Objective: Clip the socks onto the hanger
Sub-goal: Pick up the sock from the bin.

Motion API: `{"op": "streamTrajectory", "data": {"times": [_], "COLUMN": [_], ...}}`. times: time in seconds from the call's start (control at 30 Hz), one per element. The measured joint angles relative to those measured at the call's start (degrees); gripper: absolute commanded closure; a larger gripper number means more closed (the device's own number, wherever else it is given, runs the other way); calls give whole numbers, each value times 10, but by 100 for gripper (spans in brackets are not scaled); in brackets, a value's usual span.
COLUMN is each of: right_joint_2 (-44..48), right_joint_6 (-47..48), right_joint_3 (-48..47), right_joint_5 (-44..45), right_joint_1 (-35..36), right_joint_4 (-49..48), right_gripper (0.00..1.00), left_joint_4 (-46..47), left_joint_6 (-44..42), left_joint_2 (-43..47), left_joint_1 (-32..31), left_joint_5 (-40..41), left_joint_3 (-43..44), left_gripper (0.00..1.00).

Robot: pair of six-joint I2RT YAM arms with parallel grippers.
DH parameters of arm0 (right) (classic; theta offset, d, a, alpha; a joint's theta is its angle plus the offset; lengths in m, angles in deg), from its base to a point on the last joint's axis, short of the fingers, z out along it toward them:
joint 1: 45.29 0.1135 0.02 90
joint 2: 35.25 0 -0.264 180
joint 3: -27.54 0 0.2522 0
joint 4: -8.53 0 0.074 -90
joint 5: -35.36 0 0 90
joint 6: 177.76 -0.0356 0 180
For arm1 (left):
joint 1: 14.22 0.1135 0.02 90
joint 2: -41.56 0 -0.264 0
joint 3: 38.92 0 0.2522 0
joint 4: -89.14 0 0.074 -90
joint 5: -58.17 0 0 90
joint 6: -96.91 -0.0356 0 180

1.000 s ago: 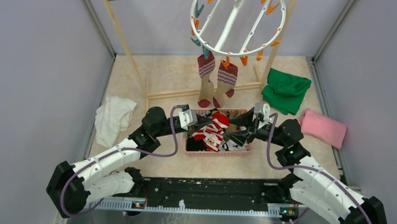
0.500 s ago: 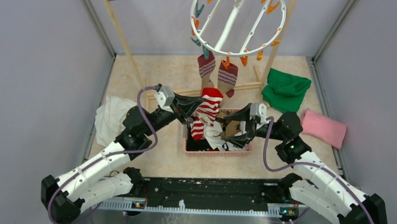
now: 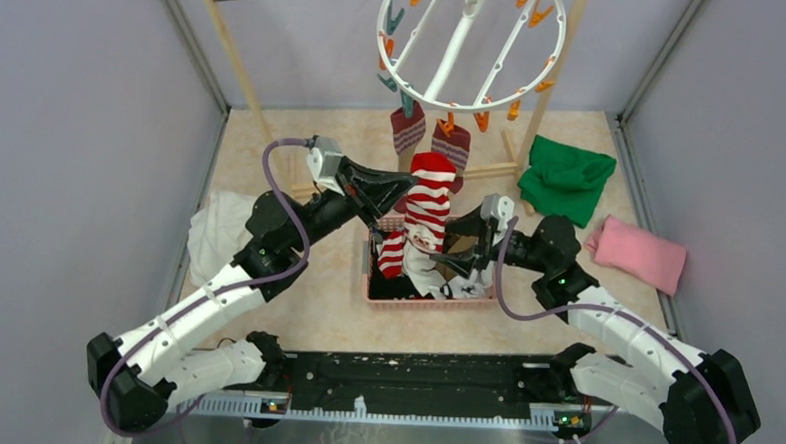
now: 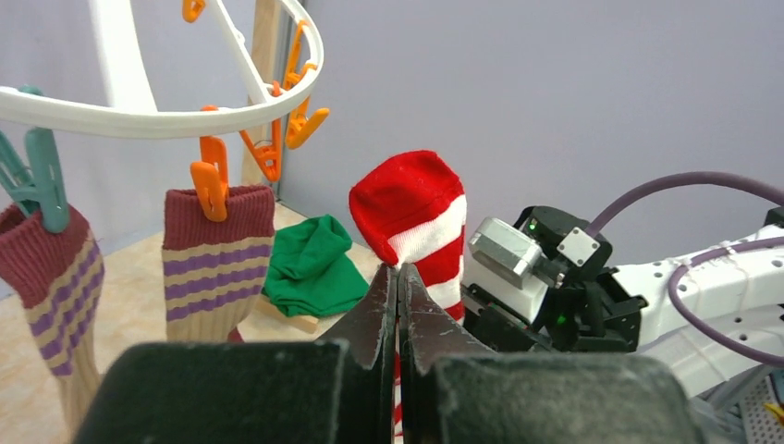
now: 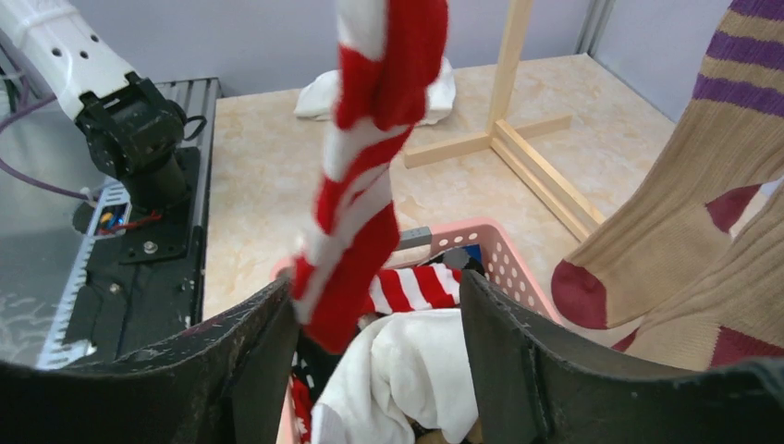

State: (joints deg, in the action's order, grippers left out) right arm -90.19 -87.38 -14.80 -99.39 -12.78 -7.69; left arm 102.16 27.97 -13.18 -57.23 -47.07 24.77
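While left pincer grips 1 sock, hanger rim hangs above.

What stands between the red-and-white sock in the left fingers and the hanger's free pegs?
Nothing visible. Open air lies between the red-and-white sock and the free orange pegs on the hanger; the hung striped socks hang to one side.

Plain lavender-grey walls enclose a small work cell on three sides, with slim metal posts in the back corners. The floor is a beige marbled surface under even, soft light. A pale wooden rack frame stands at the back, and a black base plate spans the near edge.
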Motion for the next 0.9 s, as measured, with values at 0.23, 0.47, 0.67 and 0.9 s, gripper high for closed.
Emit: {"op": "streamTrajectory", "data": {"times": [0.23, 0.47, 0.67, 0.9], "right_joint_2": [-15, -11, -7, -8], "right_joint_6": [-30, -96, -220, -349], "right_joint_3": [0, 1, 8, 9], "right_joint_5": [-8, -61, -81, -55], "right_joint_1": [15, 20, 33, 59], "right_joint_4": [-40, -86, -164, -200], "right_gripper": [99, 100, 100, 100], "left_joint_4": [2, -10, -70, -208], "left_joint_6": [35, 69, 110, 103], "left_joint_2": [-9, 32, 99, 209], "left_joint_1": [0, 0, 0, 0], "left_joint_5": [2, 89, 178, 205], "left_joint_3": [0, -34, -83, -137], "left_gripper": [100, 85, 65, 37]}}
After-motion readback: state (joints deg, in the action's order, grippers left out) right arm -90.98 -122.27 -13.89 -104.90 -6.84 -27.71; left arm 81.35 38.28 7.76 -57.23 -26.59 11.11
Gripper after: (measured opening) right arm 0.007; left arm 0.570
